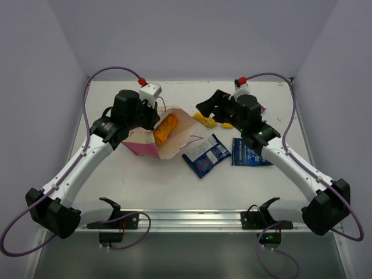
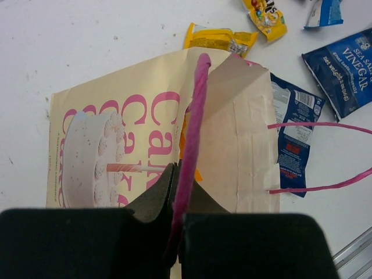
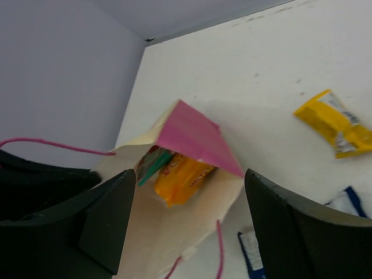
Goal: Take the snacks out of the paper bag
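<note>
The paper bag [image 1: 146,143] lies on its side, its mouth facing right. The orange pouch [image 1: 165,128] lies inside the mouth. My left gripper [image 1: 152,115] is shut at the bag's rim and holds the mouth open. My right gripper [image 1: 211,108] is open and empty, just right of the mouth. In the right wrist view the orange pouch [image 3: 181,174] and a teal packet [image 3: 153,163] lie inside the bag [image 3: 157,232], between my spread fingers [image 3: 107,221]. Two dark blue packets [image 1: 206,154] [image 1: 250,152] and yellow packets [image 1: 204,119] lie on the table.
The bag's thin pink loop handle [image 2: 317,157] trails over a blue packet [image 2: 294,133]. Two yellow packets [image 2: 221,39] [image 2: 266,16] and a small blue-white packet [image 2: 323,11] lie beyond the bag. A metal rail [image 1: 186,220] runs along the near edge.
</note>
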Robot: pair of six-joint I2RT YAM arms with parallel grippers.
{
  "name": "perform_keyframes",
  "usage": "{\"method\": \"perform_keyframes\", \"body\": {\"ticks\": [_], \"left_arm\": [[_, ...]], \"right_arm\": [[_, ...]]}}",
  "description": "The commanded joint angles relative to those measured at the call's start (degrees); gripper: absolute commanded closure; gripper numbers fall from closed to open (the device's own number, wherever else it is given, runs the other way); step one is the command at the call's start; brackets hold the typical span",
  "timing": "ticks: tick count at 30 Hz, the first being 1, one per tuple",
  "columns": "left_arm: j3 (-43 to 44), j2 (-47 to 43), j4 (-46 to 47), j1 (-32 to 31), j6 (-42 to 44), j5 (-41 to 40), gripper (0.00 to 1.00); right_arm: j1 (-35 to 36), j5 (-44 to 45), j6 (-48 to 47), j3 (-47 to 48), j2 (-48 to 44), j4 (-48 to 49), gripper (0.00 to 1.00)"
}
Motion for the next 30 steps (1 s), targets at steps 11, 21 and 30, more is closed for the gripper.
{"method": "perform_keyframes", "body": {"ticks": [11, 21, 30], "left_arm": [[3.26, -0.78, -1.32, -0.02, -2.17, -3.88, 1.0], [1.94, -0.34, -0.18, -0.02, -3.4, -0.28, 1.0], [1.24, -0.87, 0.09, -0.02, -3.14, -1.25, 1.0]], "right_arm": [[20.41, 7.86, 13.65, 7.14, 20.81, 6.41, 0.3], [20.85, 5.22, 16.19, 14.79, 34.17, 7.37, 0.33], [21.02, 5.93, 16.47, 16.73, 38.41, 7.03, 0.77]]}}
